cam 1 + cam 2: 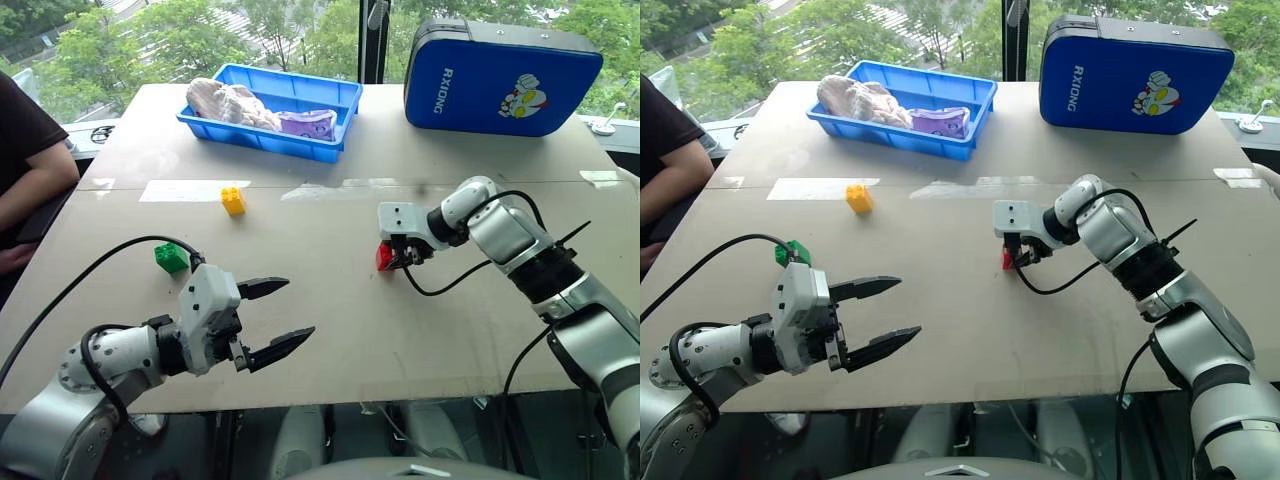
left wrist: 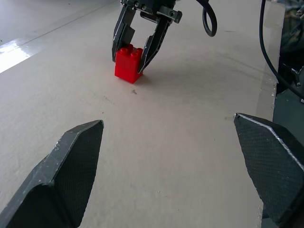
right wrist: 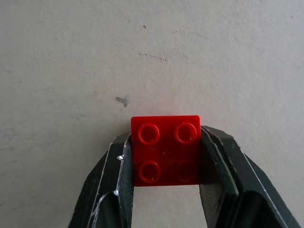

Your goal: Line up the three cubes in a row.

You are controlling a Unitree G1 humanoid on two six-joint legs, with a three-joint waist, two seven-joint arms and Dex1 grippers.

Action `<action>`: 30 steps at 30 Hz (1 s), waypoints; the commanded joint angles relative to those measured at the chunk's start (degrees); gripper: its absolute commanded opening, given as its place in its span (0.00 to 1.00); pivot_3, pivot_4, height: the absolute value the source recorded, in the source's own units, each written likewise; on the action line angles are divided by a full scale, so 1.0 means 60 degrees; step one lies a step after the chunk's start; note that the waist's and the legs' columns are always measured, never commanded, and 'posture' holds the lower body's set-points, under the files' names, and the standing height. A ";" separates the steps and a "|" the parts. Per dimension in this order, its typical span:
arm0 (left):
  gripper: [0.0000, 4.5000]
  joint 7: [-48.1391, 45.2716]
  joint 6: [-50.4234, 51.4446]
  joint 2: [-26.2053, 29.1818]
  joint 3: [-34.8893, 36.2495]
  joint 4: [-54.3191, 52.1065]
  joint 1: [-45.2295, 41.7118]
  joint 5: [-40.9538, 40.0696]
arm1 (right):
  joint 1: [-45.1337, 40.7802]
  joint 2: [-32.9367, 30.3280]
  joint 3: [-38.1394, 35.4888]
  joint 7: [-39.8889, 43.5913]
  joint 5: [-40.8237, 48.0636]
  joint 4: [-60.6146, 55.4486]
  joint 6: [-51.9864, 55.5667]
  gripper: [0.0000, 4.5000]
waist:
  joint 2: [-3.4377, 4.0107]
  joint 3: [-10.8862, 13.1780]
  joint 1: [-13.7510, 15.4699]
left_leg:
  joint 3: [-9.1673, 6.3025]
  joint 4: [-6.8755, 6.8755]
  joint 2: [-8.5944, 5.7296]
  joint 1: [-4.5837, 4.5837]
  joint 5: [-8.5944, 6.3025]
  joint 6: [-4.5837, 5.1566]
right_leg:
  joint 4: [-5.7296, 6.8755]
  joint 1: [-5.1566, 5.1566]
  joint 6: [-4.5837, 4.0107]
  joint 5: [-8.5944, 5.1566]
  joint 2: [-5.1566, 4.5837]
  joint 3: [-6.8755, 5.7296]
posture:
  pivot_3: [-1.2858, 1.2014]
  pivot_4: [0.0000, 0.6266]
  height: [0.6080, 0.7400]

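Observation:
The red cube (image 1: 385,257) rests on the table near its middle, clamped between the two black fingers of my right gripper (image 1: 393,258), which points down at it from the right. The right wrist view looks straight down on the red cube's (image 3: 165,150) studded top between the fingers. The green cube (image 1: 171,257) sits at the left, just beyond my left gripper (image 1: 277,317). That gripper hovers open over the table's near left part with nothing in it. The yellow cube (image 1: 233,200) stands farther back, left of centre.
A blue tray (image 1: 300,92) holding crumpled bags sits at the back of the table. A blue case (image 1: 495,78) stands at the back right. A person's arm (image 1: 30,175) rests at the left edge. Black cables run from both arms.

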 commanded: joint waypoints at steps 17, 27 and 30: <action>1.00 0.0215 -0.0291 -0.0231 0.0554 0.0366 0.0406 0.0069 | 0.0350 -0.0146 -0.1537 0.0019 0.0971 -0.1405 0.0708 0.98 | 0.0002 0.0001 0.0025 | -0.0002 -0.0004 0.0002 -0.0001 -0.0001 0.0000 | -0.0001 -0.0001 0.0000 0.0000 -0.0002 -0.0002 | 0.52 0.24 1.00; 1.00 -0.0116 -0.0460 -0.0082 0.0363 0.0725 0.0154 0.0255 | 0.1244 -0.0602 -0.1841 -0.0749 0.1184 -0.2889 0.2354 0.98 | 0.0003 0.0002 -0.0029 | -0.0003 -0.0003 0.0000 0.0000 -0.0001 0.0000 | 0.0000 -0.0003 0.0001 -0.0001 -0.0011 -0.0010 | 0.52 0.24 1.00; 1.00 0.0026 -0.0304 -0.0226 0.0659 0.0870 0.0218 0.0061 | 0.1357 -0.0465 -0.2046 -0.1152 0.1324 -0.3030 0.2464 0.98 | 0.0003 0.0002 -0.0010 | -0.0003 -0.0004 0.0000 -0.0002 -0.0001 0.0000 | -0.0001 -0.0003 0.0000 -0.0001 -0.0014 -0.0012 | 0.52 0.24 1.00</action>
